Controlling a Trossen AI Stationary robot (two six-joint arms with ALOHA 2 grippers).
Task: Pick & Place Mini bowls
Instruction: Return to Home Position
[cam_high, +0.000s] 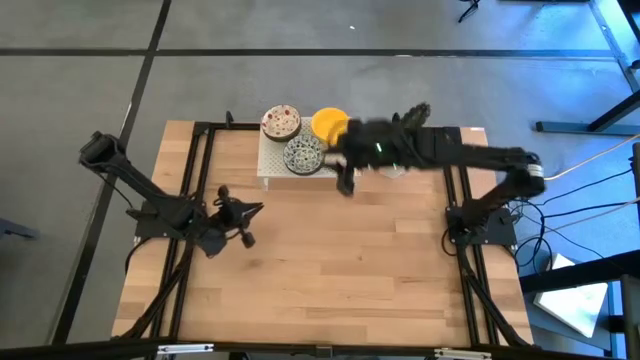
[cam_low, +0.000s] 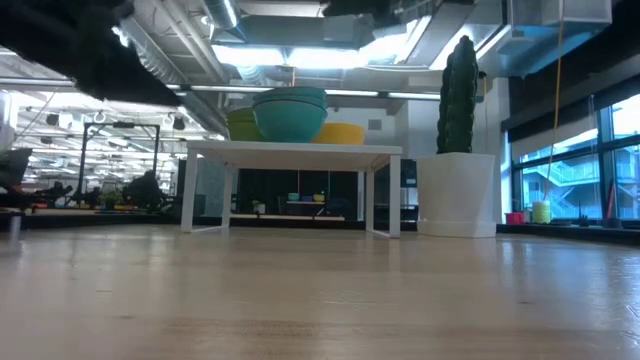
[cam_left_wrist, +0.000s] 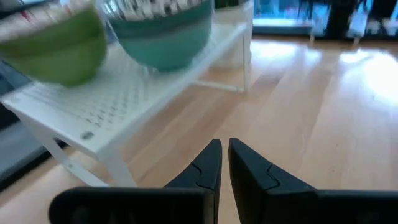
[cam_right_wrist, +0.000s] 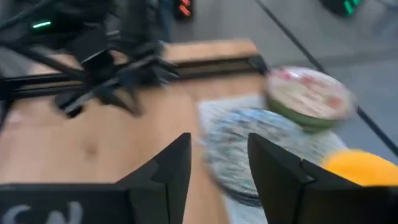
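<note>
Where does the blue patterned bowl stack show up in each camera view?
High view: blue patterned bowl stack, table's far edge, centre.
Low view: upper centre, teal outside.
Left wrist view: teal, beside a green-sided bowl.
Right wrist view: nearest bowl, beside the yellow bowl.
Shared landmark: the white rack beneath it.

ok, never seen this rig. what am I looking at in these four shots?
A robot's dark left arm and right arm work at a wooden table. One camera looks straight down, one sits at table-top height, and one rides on each wrist. A white rack on the table carries red-speckled bowls, yellow bowls and blue-patterned bowls. A potted cactus stands beside the rack. The right claw is open and empty, close to the rack. The left claw is shut and empty, over the table's left part.
</note>
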